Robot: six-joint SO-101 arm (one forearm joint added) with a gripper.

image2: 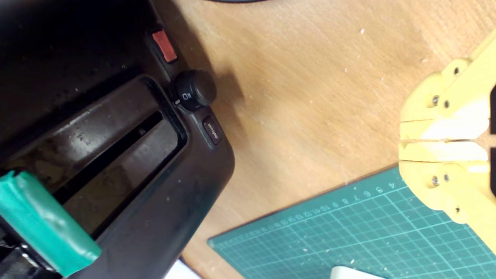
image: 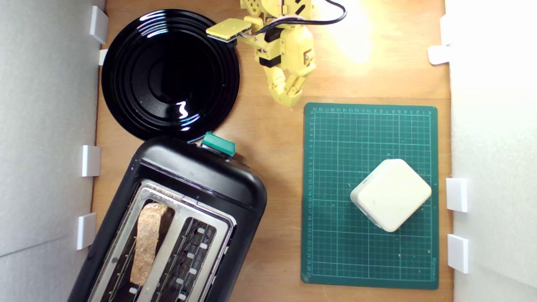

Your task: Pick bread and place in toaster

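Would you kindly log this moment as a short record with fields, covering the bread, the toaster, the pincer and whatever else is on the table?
bread: standing in the toaster slot on the exterior view's left, top edge poking out
toaster: black, silver top, second slot empty
lever knob: green, at the toaster's end nearest the plate
pincer: shut, empty, over bare wood between plate and mat
plate: black, empty
cutting mat: green, on the exterior view's right
cream block: resting on the mat
task state: bread appears placed
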